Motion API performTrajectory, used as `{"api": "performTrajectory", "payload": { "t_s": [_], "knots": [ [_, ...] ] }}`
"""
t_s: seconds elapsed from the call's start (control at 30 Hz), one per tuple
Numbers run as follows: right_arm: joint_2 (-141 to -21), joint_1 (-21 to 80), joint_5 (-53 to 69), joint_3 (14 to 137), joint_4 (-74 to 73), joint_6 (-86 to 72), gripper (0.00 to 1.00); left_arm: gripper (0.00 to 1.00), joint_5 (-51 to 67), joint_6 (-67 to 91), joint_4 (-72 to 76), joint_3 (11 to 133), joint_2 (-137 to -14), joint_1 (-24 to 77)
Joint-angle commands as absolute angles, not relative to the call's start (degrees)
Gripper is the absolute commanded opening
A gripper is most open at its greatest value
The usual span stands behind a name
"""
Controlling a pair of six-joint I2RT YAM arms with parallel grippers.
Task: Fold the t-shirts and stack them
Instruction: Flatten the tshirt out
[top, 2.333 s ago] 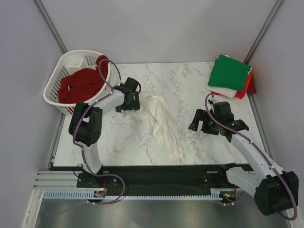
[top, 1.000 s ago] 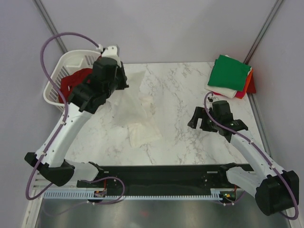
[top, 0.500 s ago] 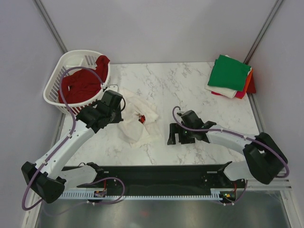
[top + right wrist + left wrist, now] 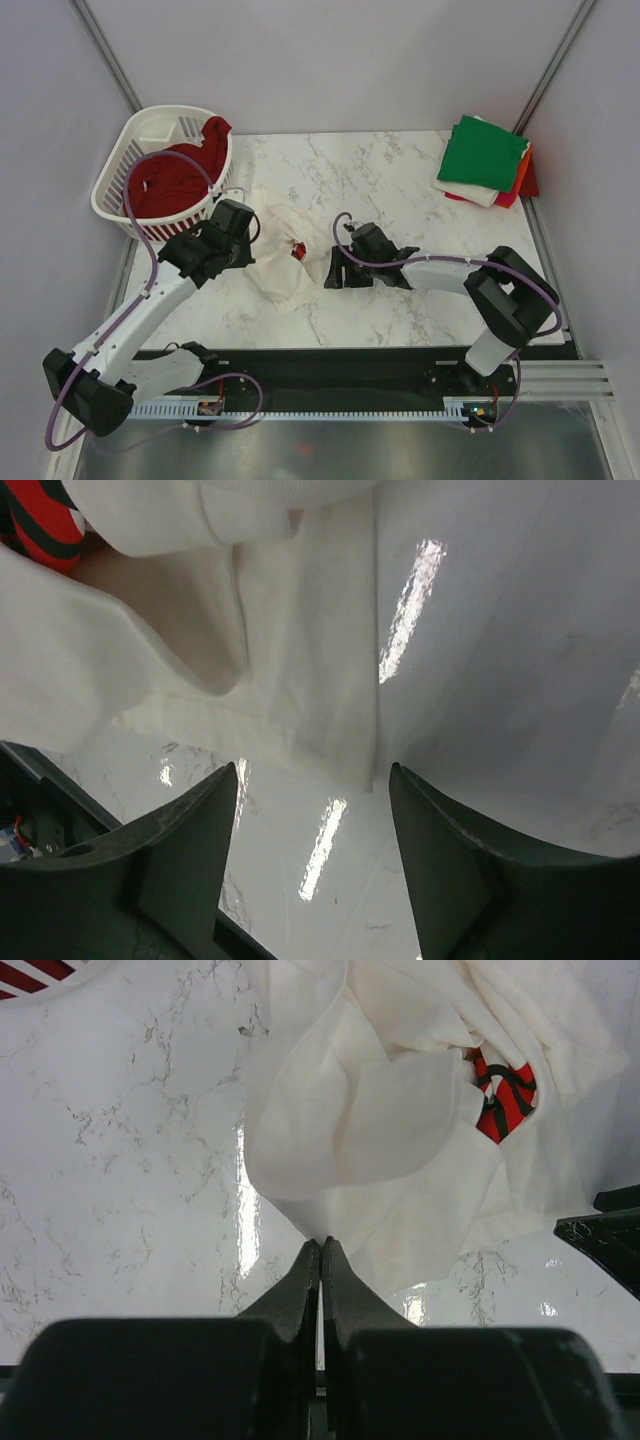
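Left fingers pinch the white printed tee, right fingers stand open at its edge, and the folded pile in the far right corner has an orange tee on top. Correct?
No: the top view shows a green tee on top; the orange tee only peeks out beneath it. The rest holds: left fingers pinch the white printed tee, right fingers stand open at its edge.

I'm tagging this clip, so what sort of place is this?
Probably a robot lab test cell: bare grey walls, left arm and right arm at a marble-look table, plus a basket and folded t-shirts.
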State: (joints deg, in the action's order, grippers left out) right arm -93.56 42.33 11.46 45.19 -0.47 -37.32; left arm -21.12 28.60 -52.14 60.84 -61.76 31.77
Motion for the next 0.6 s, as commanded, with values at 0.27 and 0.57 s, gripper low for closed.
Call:
{"api": "performTrajectory", "payload": {
  "t_s": [0.27,0.57],
  "knots": [
    [-100.5,44.4,9.1,46.4,-2.5,-37.8,0.12,0.02,-23.0,29.1,-50.7,58.9,-58.5,30.8],
    [-90.0,43.0,7.6,48.8,-4.8,-36.0,0.00,0.02,-20.8,27.3,-51.1,63.7,-56.2,30.7]
  ]
}}
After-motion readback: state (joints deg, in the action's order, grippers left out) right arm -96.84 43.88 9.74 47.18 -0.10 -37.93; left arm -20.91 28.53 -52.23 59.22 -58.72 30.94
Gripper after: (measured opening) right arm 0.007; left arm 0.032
